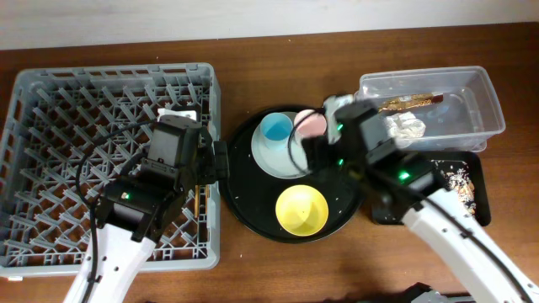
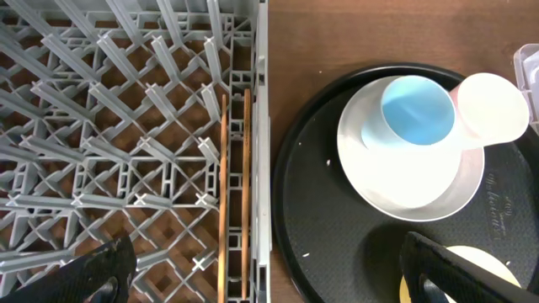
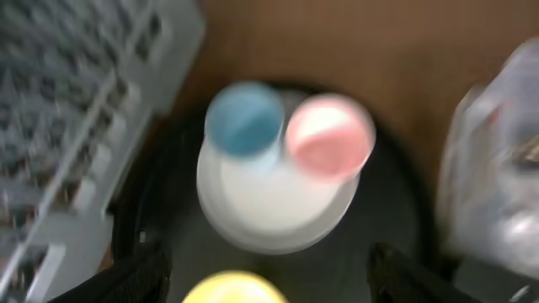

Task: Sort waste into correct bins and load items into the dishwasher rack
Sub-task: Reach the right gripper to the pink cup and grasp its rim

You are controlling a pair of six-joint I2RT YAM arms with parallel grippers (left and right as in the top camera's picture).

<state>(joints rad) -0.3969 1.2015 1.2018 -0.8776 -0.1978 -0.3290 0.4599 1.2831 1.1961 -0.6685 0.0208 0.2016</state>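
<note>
The chopsticks [image 2: 234, 202] are laid in the rack [image 2: 101, 126] along the wall nearest the round tray [image 1: 253, 202]. On that tray, the blue cup [image 2: 417, 111] and pink cup [image 3: 330, 136] are crowded together at the plate [image 2: 408, 181], with the bowl [image 1: 301, 209] nearby. The left gripper [image 2: 274, 265] and right gripper [image 3: 269, 269] are both held spread and empty.

No wording can be read anywhere. The large round black plastic tray [image 2: 504, 199] has a short line of faint raised lettering on its floor, just right of the pale round plate [image 2: 413, 181] in the left wrist view. It is too small and too low in contrast to make out.

In the overhead view a small white patch [image 1: 179, 114] is part of the left gripper, above the square grey plastic lattice rack [image 1: 50, 93]; any marks on it are too small to tell. Print on the shiny gold-brown wrapper [image 1: 410, 103] in the clear rectangular plastic tub [image 1: 488, 93] is illegible. The right wrist view is too blurred to read.
</note>
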